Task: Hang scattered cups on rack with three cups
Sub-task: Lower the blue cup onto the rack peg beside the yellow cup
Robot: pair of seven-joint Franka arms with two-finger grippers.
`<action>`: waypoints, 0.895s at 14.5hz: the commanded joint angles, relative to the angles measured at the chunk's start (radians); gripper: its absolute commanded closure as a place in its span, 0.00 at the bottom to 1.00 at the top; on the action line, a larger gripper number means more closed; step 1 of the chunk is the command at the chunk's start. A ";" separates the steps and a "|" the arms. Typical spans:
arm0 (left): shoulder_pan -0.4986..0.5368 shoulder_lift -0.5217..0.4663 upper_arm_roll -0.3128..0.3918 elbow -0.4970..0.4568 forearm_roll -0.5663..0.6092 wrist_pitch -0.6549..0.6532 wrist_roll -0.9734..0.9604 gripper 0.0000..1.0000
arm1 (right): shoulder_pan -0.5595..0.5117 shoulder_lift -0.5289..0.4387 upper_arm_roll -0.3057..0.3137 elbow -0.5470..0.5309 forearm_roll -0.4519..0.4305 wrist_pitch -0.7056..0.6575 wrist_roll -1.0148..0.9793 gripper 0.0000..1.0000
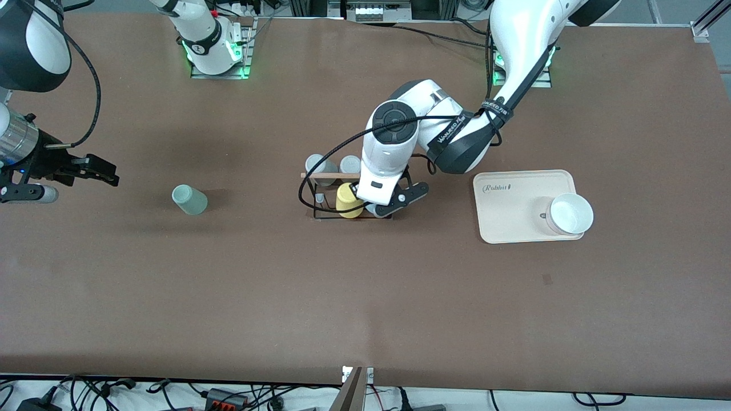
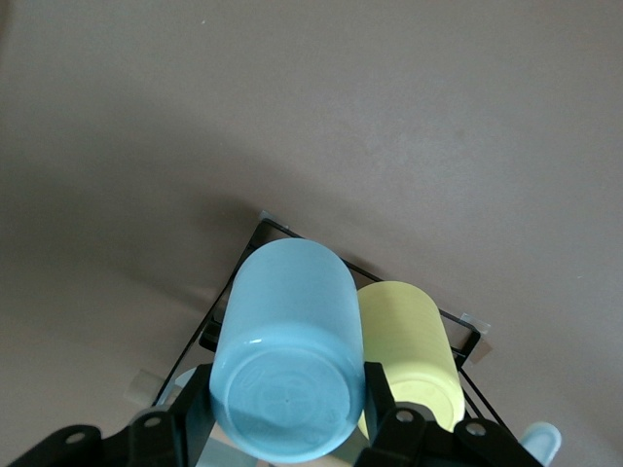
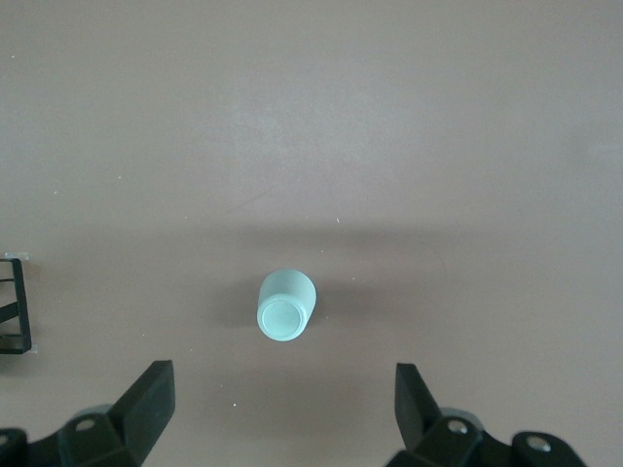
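Only the left wrist view shows the left pincer gripping the blue cup; the right pincer gapes.

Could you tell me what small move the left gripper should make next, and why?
Probably lower a little, then open. The left gripper is shut on the blue cup, bottom up over the rack beside the yellow cup; whether it sits on a peg is hidden.

The light blue cup is held upside down over the black wire rack; the sage green cup stands at the rack's 9 o'clock.
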 commanded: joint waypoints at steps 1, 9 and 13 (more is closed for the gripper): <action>-0.013 0.006 0.008 0.000 0.028 -0.014 -0.019 0.51 | 0.000 0.011 0.001 0.002 -0.004 -0.001 -0.004 0.00; -0.013 0.032 0.008 -0.011 0.029 -0.004 -0.022 0.51 | 0.003 0.028 0.004 0.012 -0.006 -0.019 -0.016 0.00; -0.013 0.035 0.008 -0.021 0.029 0.022 -0.022 0.40 | 0.009 0.045 0.006 0.012 -0.008 -0.022 -0.017 0.00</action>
